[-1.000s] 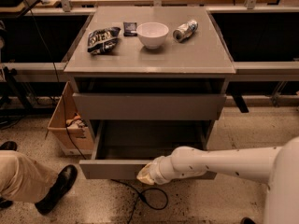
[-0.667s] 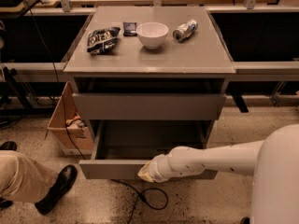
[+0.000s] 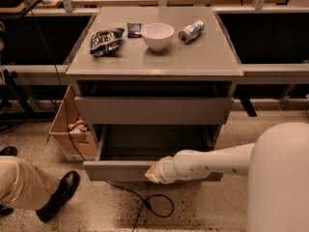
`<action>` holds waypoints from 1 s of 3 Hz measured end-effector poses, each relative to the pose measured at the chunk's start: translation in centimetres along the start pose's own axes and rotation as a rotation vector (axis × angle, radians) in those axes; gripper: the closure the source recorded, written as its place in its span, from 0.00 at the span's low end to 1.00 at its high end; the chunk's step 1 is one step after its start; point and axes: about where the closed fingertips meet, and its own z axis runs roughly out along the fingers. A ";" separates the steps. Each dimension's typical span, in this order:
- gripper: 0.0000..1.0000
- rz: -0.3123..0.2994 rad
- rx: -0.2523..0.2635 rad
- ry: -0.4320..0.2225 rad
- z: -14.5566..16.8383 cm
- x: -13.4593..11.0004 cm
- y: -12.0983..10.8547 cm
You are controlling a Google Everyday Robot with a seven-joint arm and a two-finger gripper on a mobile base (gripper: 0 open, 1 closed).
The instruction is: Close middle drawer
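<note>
The middle drawer (image 3: 145, 170) is pulled out of the grey cabinet, and its shallow empty box (image 3: 154, 141) shows behind its flat front panel. My gripper (image 3: 153, 174) is at the end of the white arm that reaches in from the lower right. It is right against the outer face of that front panel, near its middle. Another grey drawer front (image 3: 153, 110) sits above it, pushed further in. Anything below the open drawer is hidden by it.
On the cabinet top (image 3: 207, 57) are a chip bag (image 3: 106, 40), a white bowl (image 3: 157, 35), a can on its side (image 3: 191, 31) and a small dark packet (image 3: 134, 29). A cardboard box (image 3: 70, 129) stands left of the cabinet. A person's leg and shoe (image 3: 53, 199) are at the lower left. A black cable (image 3: 154, 207) lies on the floor.
The arm's white body has come further into view at the lower right. The gripper stays at the drawer front, and the drawer has slid in a little.
</note>
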 end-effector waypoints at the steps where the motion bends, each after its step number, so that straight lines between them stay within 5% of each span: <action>1: 1.00 0.021 0.024 -0.018 0.7 -0.3 -1.8; 3: 1.00 0.057 0.033 -0.161 3.1 -2.5 -6.0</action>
